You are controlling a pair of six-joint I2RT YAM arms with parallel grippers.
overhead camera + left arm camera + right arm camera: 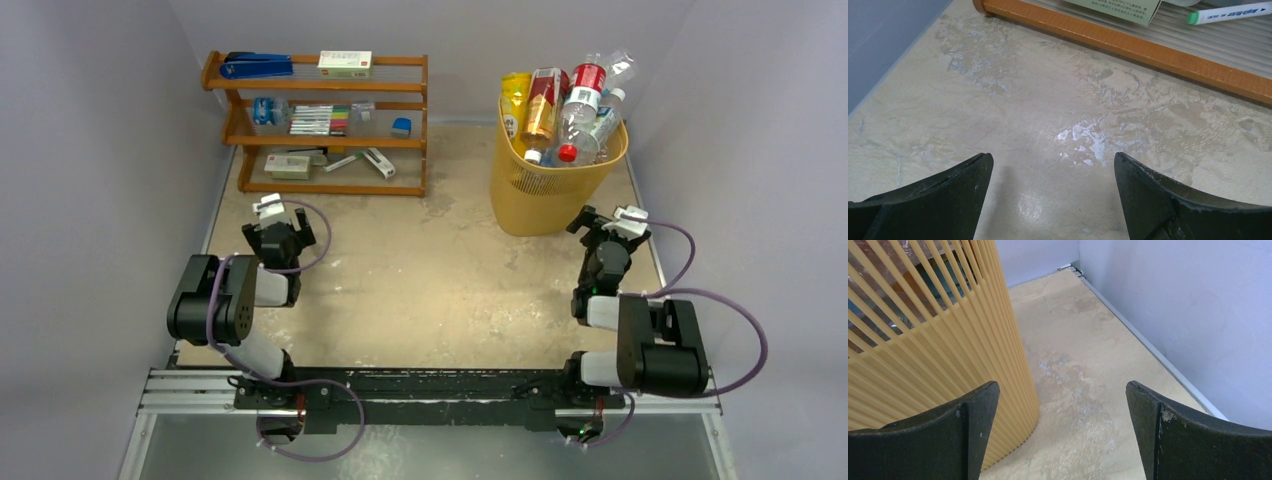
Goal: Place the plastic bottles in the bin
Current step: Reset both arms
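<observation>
**Fig. Both arms near the table, bottles heaped in the bin**

The plastic bottles (565,110) stand and lean together inside the yellow slatted bin (540,195), which sits at the far right corner of the table (420,280). Several necks and caps rise above its rim. No bottle shows on the table outside the bin, so the task appears complete or very nearly so. The step in hand is judged to be a clean withdrawal and a last check.

The left gripper (270,212) hovers low near the left edge, its jaws apart and empty, facing the bottom rail of the wooden shelf rack (320,120) at the far left corner. The right gripper (610,218) hangs near the right edge with its jaws spread wide and nothing between them. Its left finger (948,440) lies just beside the bin's wall.

To finish well, draw the right arm back and away from the slats before any sideways move. The load is piled high, and a nudge to the bin could spill a top bottle. Keep the left jaws clear of the rack rail.
</observation>
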